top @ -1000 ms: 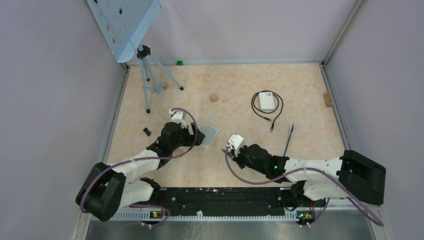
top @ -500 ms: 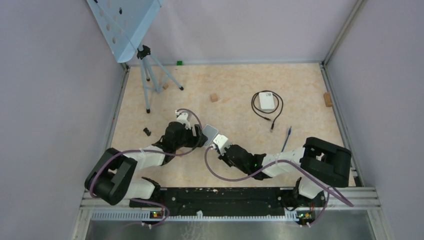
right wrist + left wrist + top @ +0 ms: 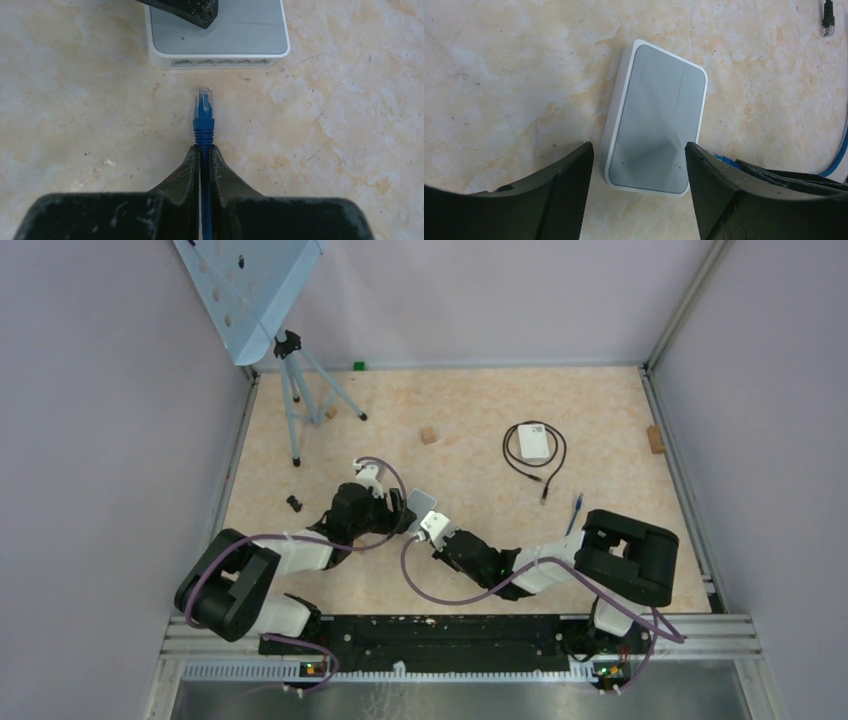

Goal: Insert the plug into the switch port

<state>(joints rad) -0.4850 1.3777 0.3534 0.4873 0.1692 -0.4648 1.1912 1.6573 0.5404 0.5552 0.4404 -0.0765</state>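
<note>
The switch [image 3: 421, 504] is a flat white box with a grey top, lying on the table. In the left wrist view the switch [image 3: 656, 120] has its near end between the fingers of my left gripper [image 3: 639, 150], which stands open astride it. The right gripper [image 3: 204, 147] is shut on the blue cable just behind the plug [image 3: 203, 112]. The plug's clear tip points at the row of ports [image 3: 220, 63] on the switch's side, a short gap away. One left finger [image 3: 192, 10] shows above the switch.
A white box ringed by a black cable [image 3: 533, 443] lies at the back right. Three wooden blocks [image 3: 428, 435] [image 3: 655, 438], a tripod [image 3: 298, 400] with a blue perforated panel and a small black part [image 3: 294, 503] stand around. The blue cable [image 3: 575, 512] trails off to the right.
My right arm has swung left, carrying the plug up to the switch's port side. The left gripper has shifted slightly right over the switch and its fingers have narrowed.
</note>
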